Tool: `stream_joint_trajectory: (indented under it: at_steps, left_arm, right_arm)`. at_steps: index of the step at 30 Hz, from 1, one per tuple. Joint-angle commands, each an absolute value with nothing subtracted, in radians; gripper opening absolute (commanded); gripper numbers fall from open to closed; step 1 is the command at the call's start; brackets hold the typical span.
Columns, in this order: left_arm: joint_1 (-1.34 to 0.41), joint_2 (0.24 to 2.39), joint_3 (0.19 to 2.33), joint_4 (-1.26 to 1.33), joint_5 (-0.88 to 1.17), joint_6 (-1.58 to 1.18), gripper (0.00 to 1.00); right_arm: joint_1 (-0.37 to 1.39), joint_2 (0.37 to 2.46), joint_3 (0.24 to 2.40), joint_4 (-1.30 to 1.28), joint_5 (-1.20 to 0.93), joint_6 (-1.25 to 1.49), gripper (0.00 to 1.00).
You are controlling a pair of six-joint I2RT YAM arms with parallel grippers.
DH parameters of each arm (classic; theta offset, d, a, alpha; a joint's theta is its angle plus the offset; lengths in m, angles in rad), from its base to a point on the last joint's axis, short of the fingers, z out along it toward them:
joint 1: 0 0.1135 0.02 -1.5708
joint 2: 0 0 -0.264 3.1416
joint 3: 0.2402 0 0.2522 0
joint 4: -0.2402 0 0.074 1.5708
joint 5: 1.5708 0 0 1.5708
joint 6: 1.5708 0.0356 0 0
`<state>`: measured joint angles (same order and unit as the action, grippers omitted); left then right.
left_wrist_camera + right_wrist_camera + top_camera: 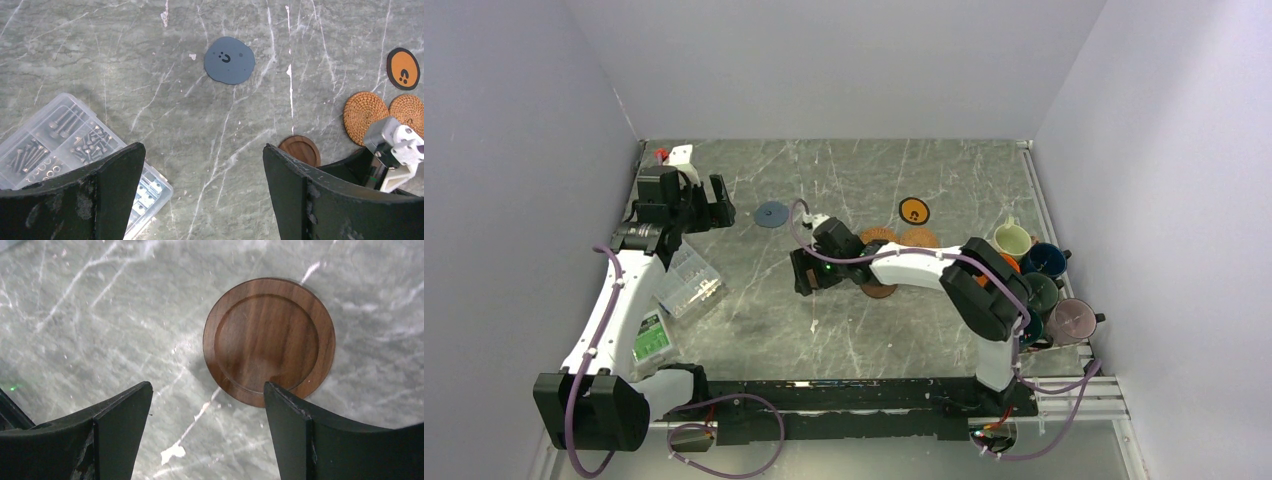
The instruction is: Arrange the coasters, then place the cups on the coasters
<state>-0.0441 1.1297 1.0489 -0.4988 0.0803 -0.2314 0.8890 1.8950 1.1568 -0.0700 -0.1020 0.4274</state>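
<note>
— Across the worktop (pixel 874 340), what have you got, biggest first?

— A grey marbled slab, smooth and hard. Flat discs will hug it and leave you no lip to get under. Your left tool (pixel 202 165) hangs spread wide over bare stone and holds nothing. Your right tool (pixel 206 395) is spread and empty too, low over the slab, with a wooden coaster (pixel 269 341) just beyond its tips.

— And the clear box (pixel 60 130)?

— Thin plastic split into compartments, full of screws, lying beside your left arm. It's no part of the job, so I'd steer round it.

— Where are the cups (pixel 1044 262)?

— Packed close along the right edge beside your right arm. They're round and glazed, with small handles. My guess is they're parked there to keep the middle free for laying out.

— The coasters?

— All out in the middle, apart from the cups, and none carries one. Two woven coasters (pixel 365 117), coarse coiled fibre, lie just beside each other. One of the two wooden ones has a raised rim round a shallow dish. The orange coaster (pixel 914 210), black-edged, and the blue-grey coaster (pixel 771 214) are thin, smooth sheet. The blue-grey one lies well off to the left. I'd say you haven't finished arranging yet.
</note>
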Motion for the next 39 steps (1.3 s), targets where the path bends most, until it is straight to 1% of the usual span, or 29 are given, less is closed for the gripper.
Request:
stream_joint_trajectory:
  at_steps: [1, 6, 23, 33, 39]
  left_arm:
    - [-0.048, 1.124, 1.053, -0.488, 0.072, -0.244, 0.94]
    - [-0.048, 1.123, 1.052, -0.486, 0.071, -0.245, 0.94]
    - [-0.048, 1.118, 1.046, -0.478, 0.068, -0.248, 0.94]
    - [-0.049, 1.114, 1.045, -0.479, 0.066, -0.248, 0.94]
    - [-0.048, 1.114, 1.045, -0.479, 0.066, -0.247, 0.94]
  right_arm:
    - [0.888, 1.847, 1.072, -0.165, -0.077, 0.461, 0.87]
    - [0.888, 1.802, 1.040, -0.204, -0.035, 0.459, 0.87]
    - [0.892, 1.716, 1.019, -0.285, -0.005, 0.443, 0.87]
    - [0.892, 1.709, 1.017, -0.268, -0.003, 0.448, 0.87]
    - [0.894, 1.698, 1.026, -0.220, -0.042, 0.451, 0.89]
